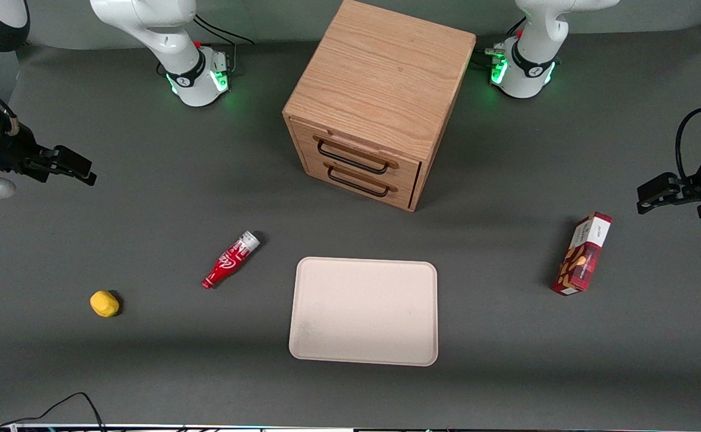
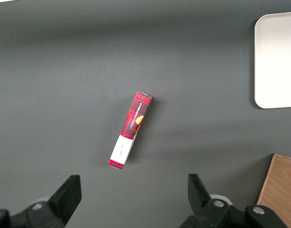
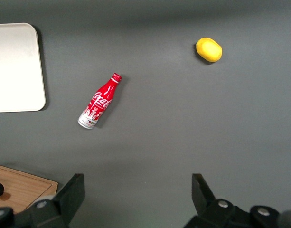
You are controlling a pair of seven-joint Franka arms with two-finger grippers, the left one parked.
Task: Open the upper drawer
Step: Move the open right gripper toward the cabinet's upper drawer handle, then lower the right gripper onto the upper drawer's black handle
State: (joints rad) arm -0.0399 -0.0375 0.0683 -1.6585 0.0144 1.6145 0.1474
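Over at my end of the desk, gripper [image 3: 136, 199] hangs released — could snag the lower drawer [image 1: 359, 181] handle instead of the upper drawer [image 1: 353, 155] — they're stacked tight.

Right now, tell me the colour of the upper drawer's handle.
Black thin wire handle on the light oak upper drawer, clearest in the front view. Open gripper hovers far off.

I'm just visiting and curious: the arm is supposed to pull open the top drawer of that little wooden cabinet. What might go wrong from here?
The gripper hangs open, far from the cabinet, toward the working arm's end of the table.

1. The upper drawer and lower drawer look alike and sit close together, so it might hook the wrong handle.
2. The cabinet stands loose on the table, so pulling might drag it along.
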